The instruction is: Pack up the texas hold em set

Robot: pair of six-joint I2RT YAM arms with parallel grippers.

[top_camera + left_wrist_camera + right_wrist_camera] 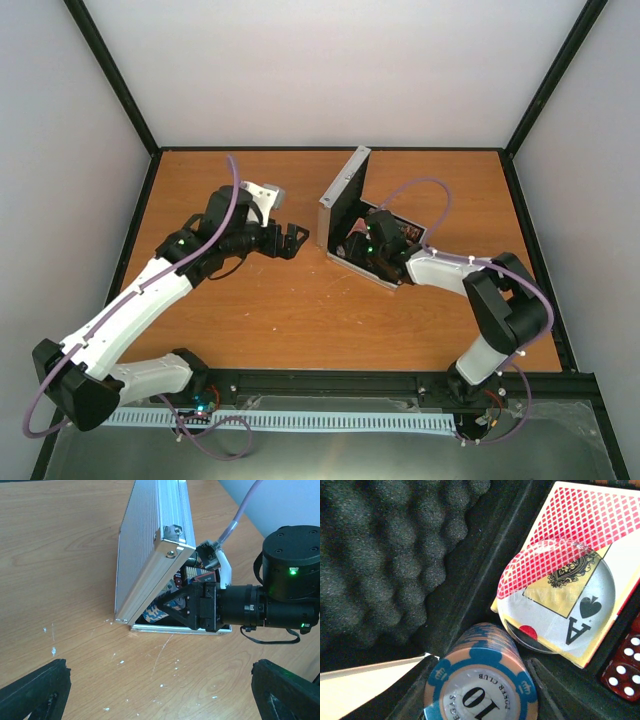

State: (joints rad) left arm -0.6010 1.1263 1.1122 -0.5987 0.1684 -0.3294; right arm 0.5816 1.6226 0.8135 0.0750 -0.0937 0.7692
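Silver case (343, 195) holds chip stack (481, 680), cards (580, 515), dice (622, 672).

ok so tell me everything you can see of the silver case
Small square silver ribbed-metal case, riveted corner pieces, sitting open on the wooden table. Its lid stands tilted over the flat base; black egg-crate foam lines it. The right gripper reaches inside, holding a blue-and-orange chip stack.

chip stack (480, 680) in case (145, 555) | disc (555, 600) seemingly on deck (590, 515) | dice (622, 667) right
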